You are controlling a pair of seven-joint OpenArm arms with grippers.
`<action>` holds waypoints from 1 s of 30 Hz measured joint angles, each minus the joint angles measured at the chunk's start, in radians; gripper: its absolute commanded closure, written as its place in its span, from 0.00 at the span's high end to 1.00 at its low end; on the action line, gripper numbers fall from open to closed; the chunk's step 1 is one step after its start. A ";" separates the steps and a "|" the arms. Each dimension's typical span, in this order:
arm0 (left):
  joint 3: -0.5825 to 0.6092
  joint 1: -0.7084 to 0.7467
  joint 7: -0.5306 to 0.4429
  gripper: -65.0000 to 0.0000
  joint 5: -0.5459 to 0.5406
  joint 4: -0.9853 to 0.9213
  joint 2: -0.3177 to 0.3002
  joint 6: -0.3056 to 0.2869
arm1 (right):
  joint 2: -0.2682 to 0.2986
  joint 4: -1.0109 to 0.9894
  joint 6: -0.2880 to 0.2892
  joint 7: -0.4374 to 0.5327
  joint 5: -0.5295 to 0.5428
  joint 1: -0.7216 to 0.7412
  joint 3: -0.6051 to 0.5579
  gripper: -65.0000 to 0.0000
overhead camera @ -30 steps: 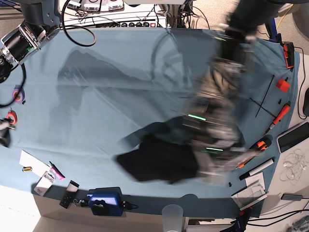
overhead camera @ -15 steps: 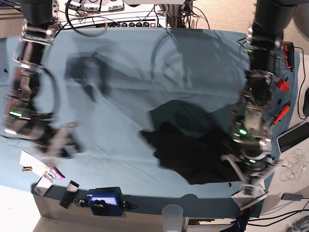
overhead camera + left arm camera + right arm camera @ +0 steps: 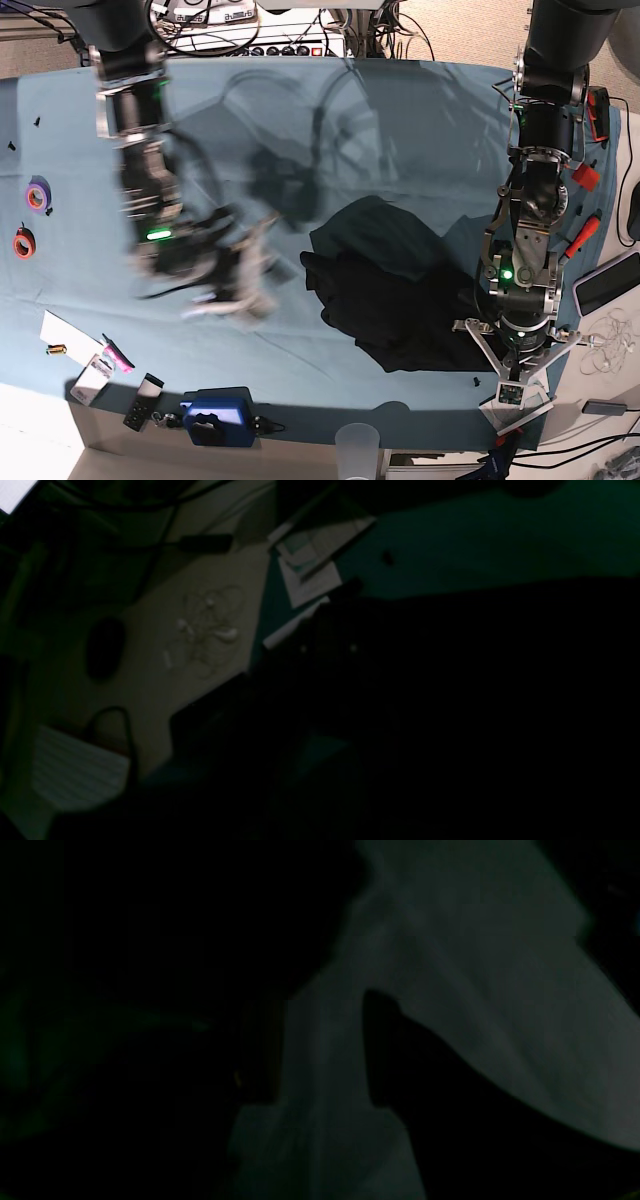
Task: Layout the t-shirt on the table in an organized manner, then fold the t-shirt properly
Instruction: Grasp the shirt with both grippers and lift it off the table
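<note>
Base view is showing you the t-shirt (image 3: 400, 300) bunching on the table (image 3: 90, 150); left gripper (image 3: 500, 375), at its 3 o'clock, has its grip hidden, right gripper (image 3: 235, 285) is blurring, jaws unreadable.

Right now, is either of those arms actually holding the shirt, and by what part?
It cannot be told. The left gripper is at the t-shirt's edge, its grip hidden; the right gripper is blurred, short of it.

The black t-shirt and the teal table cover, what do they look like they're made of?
The crumpled black t-shirt looks like soft matte knit fabric, probably cotton: it lies in loose folds and takes no shine. The light teal-blue table cover also looks like cloth, thin and matte, since it shows long shallow creases; what lies under it is hidden.
</note>
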 measured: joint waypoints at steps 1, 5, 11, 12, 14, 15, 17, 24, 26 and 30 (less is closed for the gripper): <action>0.000 0.000 0.000 0.00 -0.007 0.000 0.000 0.000 | -0.007 0.000 0.000 0.000 -0.008 0.000 -0.021 0.40; 0.000 0.000 0.000 0.00 -0.021 0.000 0.000 0.000 | -0.054 -0.010 -0.001 0.069 -0.185 0.000 -0.087 0.40; 0.000 0.000 0.001 0.00 -0.026 0.000 0.000 0.000 | -0.153 -0.246 -0.117 0.317 -0.406 0.018 -0.140 0.40; 0.000 0.000 0.002 0.00 -0.026 0.000 0.000 0.000 | -0.167 -0.287 -0.130 0.326 -0.426 0.023 -0.143 0.40; 0.000 0.000 0.004 0.00 -0.026 0.000 0.000 0.000 | -0.184 -0.341 -0.191 0.349 -0.430 0.032 -0.143 0.40; 0.000 0.000 0.004 0.00 -0.026 0.000 0.000 0.000 | -0.187 -0.352 -0.203 0.347 -0.433 0.043 -0.143 0.39; 0.000 0.000 0.004 0.00 -0.026 0.000 0.000 0.000 | -0.189 -0.356 -0.226 0.346 -0.436 0.053 -0.143 0.23; 0.000 0.006 0.034 0.00 -0.023 0.000 -0.009 -0.001 | -0.179 -0.205 -0.478 0.166 -0.488 0.090 -0.132 0.00; 0.001 0.014 0.048 0.00 0.024 0.000 -0.014 0.000 | -0.169 -0.101 -0.502 0.166 -0.523 0.106 -0.105 0.00; 0.000 0.063 0.077 0.00 0.076 0.000 -0.016 0.000 | -0.150 0.094 -0.495 0.090 -0.518 0.126 -0.004 0.00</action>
